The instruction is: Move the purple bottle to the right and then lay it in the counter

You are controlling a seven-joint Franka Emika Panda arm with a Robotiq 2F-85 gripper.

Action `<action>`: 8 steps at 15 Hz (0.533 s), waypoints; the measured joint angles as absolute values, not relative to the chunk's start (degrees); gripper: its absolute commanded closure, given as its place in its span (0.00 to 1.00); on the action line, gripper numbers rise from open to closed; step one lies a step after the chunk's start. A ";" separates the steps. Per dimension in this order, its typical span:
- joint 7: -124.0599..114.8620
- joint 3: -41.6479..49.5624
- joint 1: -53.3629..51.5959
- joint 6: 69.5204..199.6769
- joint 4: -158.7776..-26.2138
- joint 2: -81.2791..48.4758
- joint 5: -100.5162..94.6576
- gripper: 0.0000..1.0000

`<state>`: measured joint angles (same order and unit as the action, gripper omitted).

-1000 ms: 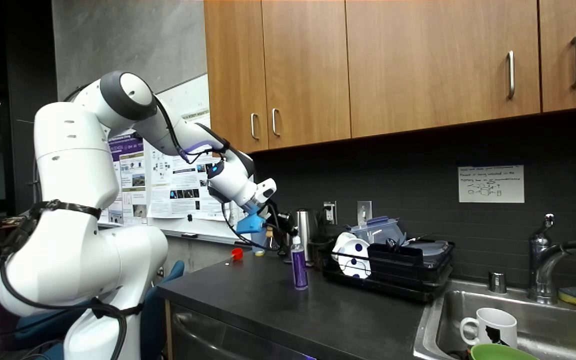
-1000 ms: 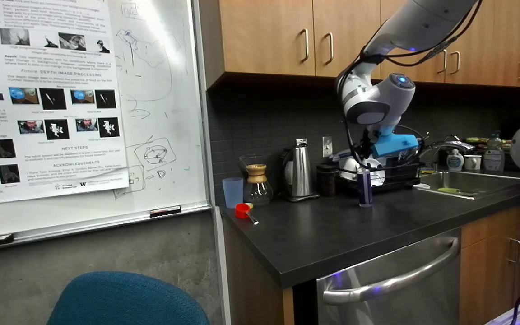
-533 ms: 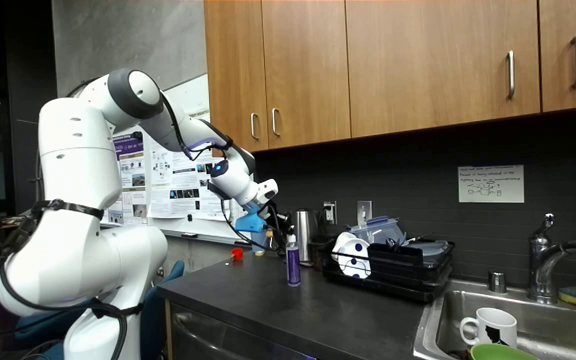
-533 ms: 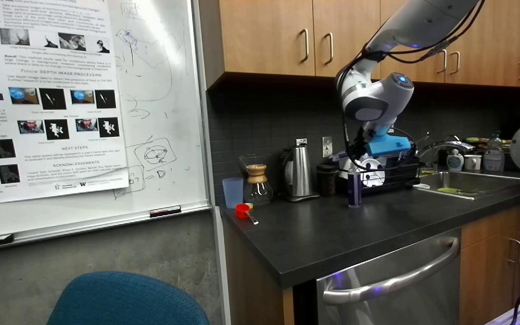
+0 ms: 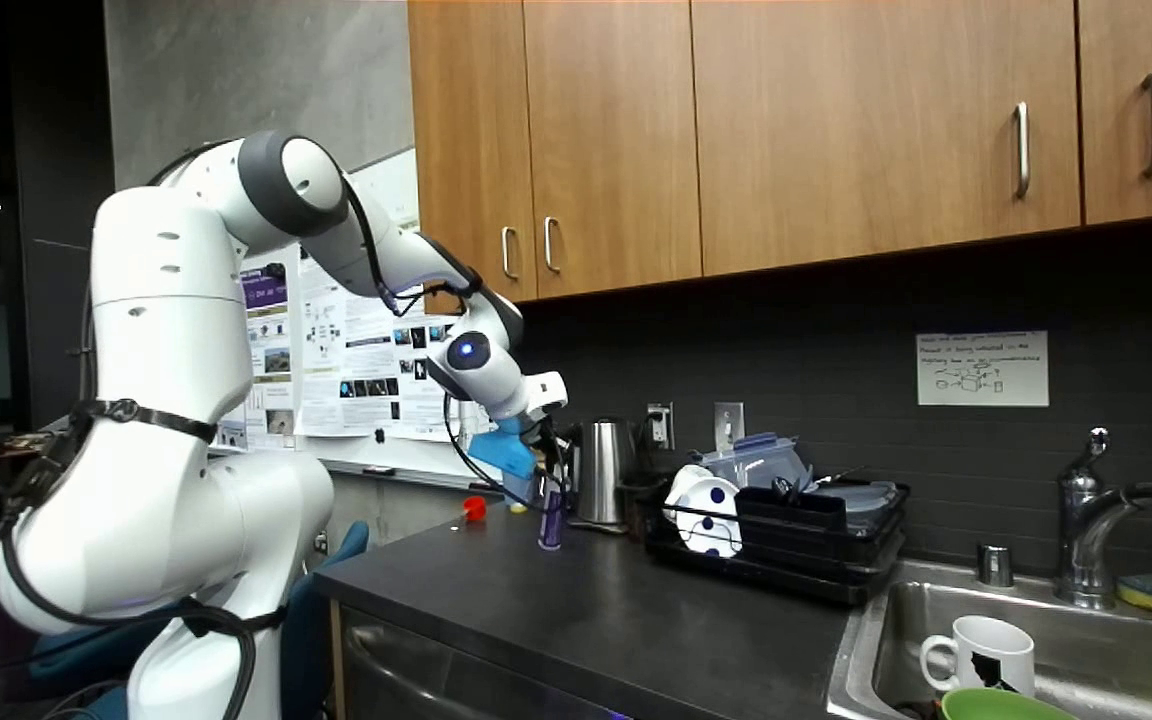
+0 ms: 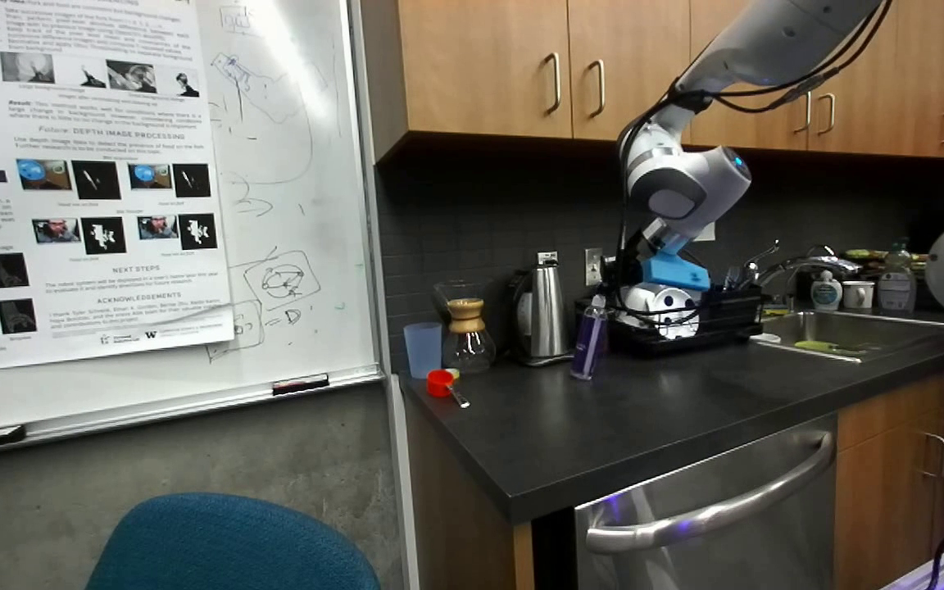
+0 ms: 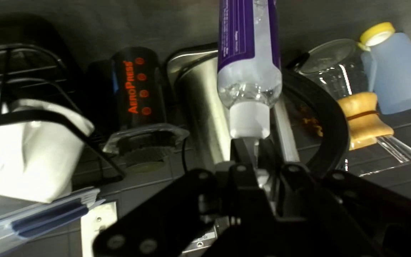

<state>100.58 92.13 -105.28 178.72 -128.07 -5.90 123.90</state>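
Observation:
The slim purple bottle [image 6: 589, 344] has a white cap and tilts at the counter, its base slanting left in an exterior view; it also shows in an exterior view [image 5: 550, 525] and large in the wrist view [image 7: 243, 46]. My gripper [image 7: 252, 145] is shut on the bottle's top, just beyond the white cap. In an exterior view the dark gripper [image 6: 606, 288] is above the bottle, beside the blue part. I cannot tell whether the bottle's base touches the dark counter [image 6: 603, 434]; the counter also shows in an exterior view [image 5: 496, 610].
A steel kettle [image 6: 547, 319] stands close behind the bottle. A black dish rack [image 6: 685, 332] is to its right, then the sink [image 6: 890, 329]. A glass carafe [image 6: 469, 351], blue cup [image 6: 423, 350] and red scoop [image 6: 440, 383] are to the left. Cabinets [image 6: 488, 70] hang above.
The bottle has moved left in both exterior views with my gripper, past the front of the dish rack towards the kettle. It was upright and is now tilted. The arm's wrist has turned.

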 measured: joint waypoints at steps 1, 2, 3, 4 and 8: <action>100.33 92.21 -105.27 177.18 -128.24 -4.35 123.57 0.97; 99.68 92.22 -105.27 176.20 -128.42 -2.43 122.67 0.97; 98.70 92.20 -105.27 175.79 -128.73 -0.26 121.26 0.97; 97.25 92.14 -105.27 175.70 -129.19 2.13 119.33 0.97; 87.92 91.94 -105.32 177.37 -131.68 12.59 108.86 0.58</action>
